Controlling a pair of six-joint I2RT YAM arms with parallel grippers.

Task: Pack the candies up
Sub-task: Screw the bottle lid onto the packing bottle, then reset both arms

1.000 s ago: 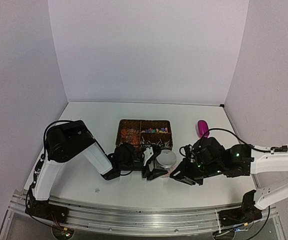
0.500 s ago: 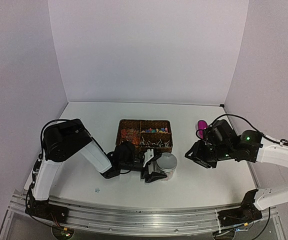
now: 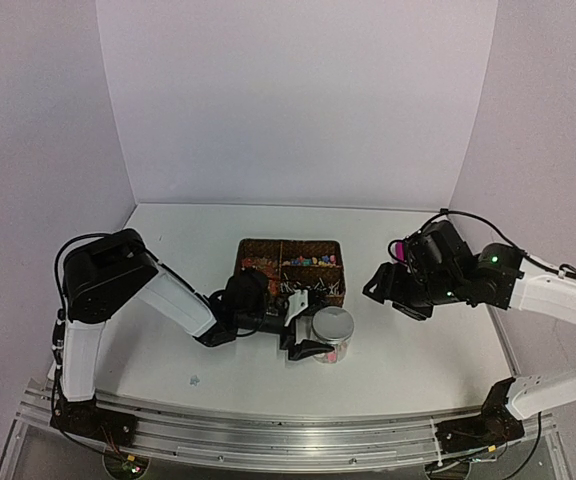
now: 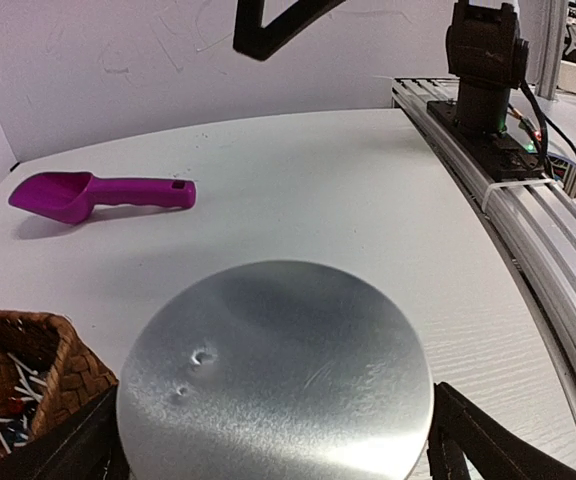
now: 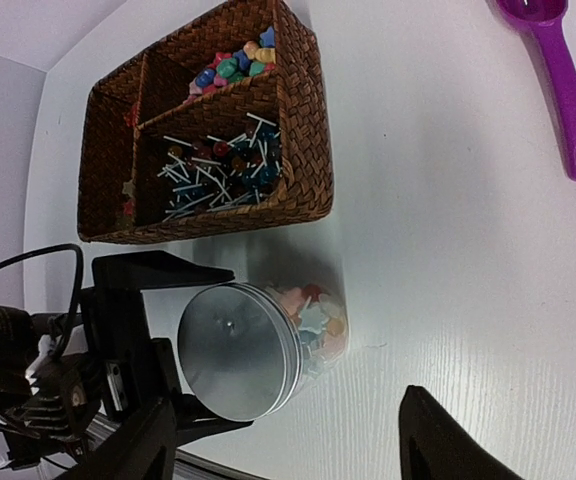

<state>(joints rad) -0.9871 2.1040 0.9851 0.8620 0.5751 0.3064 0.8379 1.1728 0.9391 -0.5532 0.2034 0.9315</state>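
Observation:
A clear jar (image 3: 334,338) with a silver lid (image 4: 273,375) stands in front of the basket, and mixed pink, orange and white candies (image 5: 320,312) show through its wall. More candies (image 5: 233,65) lie in a back compartment of the woven basket (image 5: 303,150). My left gripper (image 3: 315,323) is open, with a black finger on each side of the jar; in the left wrist view the fingers (image 4: 473,440) flank the lid. My right gripper (image 3: 389,296) hangs open and empty above the table, to the right of the jar, with its fingers (image 5: 446,440) at the bottom of its own view.
A magenta scoop (image 5: 556,70) lies on the table at the back right, partly behind my right arm in the top view. White-sticked lollipops (image 5: 218,170) fill the basket's front compartment. The aluminium rail (image 4: 508,190) runs along the near table edge.
My right gripper has opened and swung up and back to the right. My left gripper has opened wider around the jar.

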